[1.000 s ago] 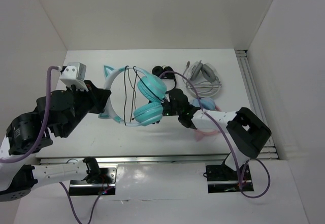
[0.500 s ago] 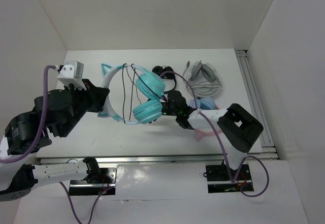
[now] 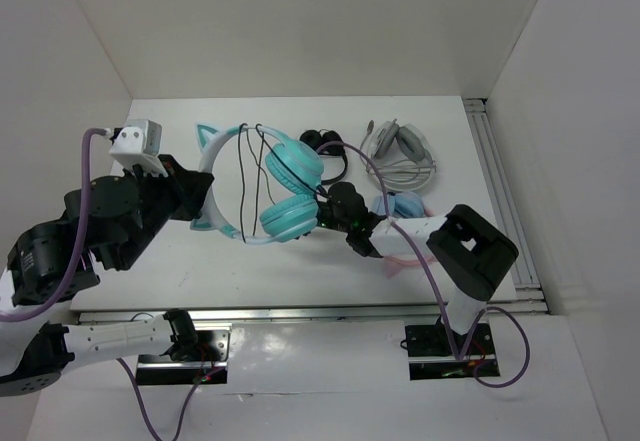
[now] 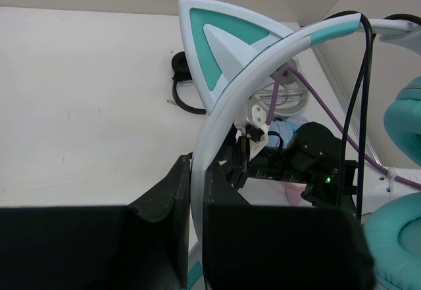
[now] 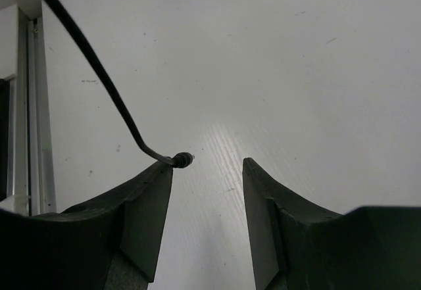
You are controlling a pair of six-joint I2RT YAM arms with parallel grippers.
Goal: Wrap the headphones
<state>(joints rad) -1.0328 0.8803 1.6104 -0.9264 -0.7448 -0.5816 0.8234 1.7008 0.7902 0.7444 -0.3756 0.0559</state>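
The teal cat-ear headphones (image 3: 285,186) are held up off the table by their pale headband (image 4: 223,106). My left gripper (image 3: 200,196) is shut on that headband, low on its left side. The thin black cable (image 3: 248,176) loops over the headband and hangs down. My right gripper (image 3: 325,216) is open just right of the lower ear cup. In the right wrist view the cable's plug end (image 5: 183,160) lies at the tip of the left finger (image 5: 148,198), not clamped, with the gripper (image 5: 207,168) wide apart.
Small black headphones (image 3: 325,146) lie behind the teal ones. A grey-white headset (image 3: 400,151) lies at the back right. Pink-and-blue headphones (image 3: 405,206) lie under my right arm. A metal rail (image 3: 495,176) runs along the right wall.
My left gripper has carried the headphones slightly left and toward the back. My right gripper has moved lower, still by the lower ear cup.
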